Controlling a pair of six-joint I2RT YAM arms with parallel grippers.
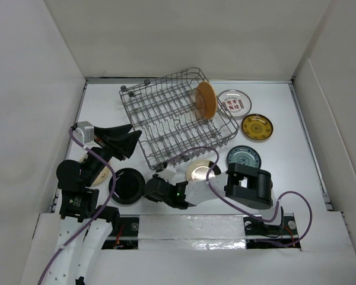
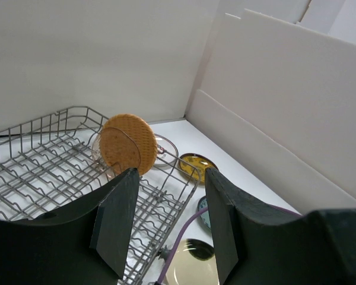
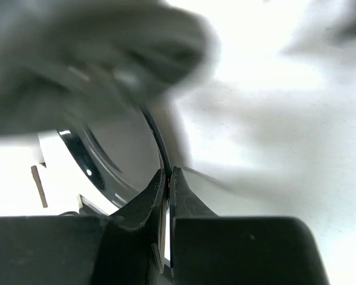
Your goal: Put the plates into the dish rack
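Overhead view of a white table with the dish rack (image 1: 166,119) at its middle, set at an angle.

At the rack's left corner hovers the left gripper (image 1: 123,142), jaws partly open and holding nothing. Its wrist camera looks across the rack wires.

Nearer the arms than that corner, a pale plate (image 1: 95,171) lies mostly hidden under the left arm.

Just beside it, off the rack's near-left corner, the black plate (image 1: 126,185) lies flat on the table. The right gripper (image 1: 149,189) reaches across from the right to the plate's right-hand rim. In the right wrist view, its fingers (image 3: 157,196) are pinched nearly together with the thin dark rim between them, so it appears clenched on this plate. From this grip the rack lies farther from the arms and slightly right, so the plate likely needs lifting and tipping on edge.

The rack holds two dishes: the orange-brown plate (image 1: 205,100) and a clear glass plate, upright at its right end.

Beside the rack's near edge sits a shiny cream plate (image 1: 200,170). Right of the rack lie the teal plate (image 1: 244,158), the yellow plate (image 1: 257,127) and the white plate with red marks (image 1: 233,101), all flat on the table.
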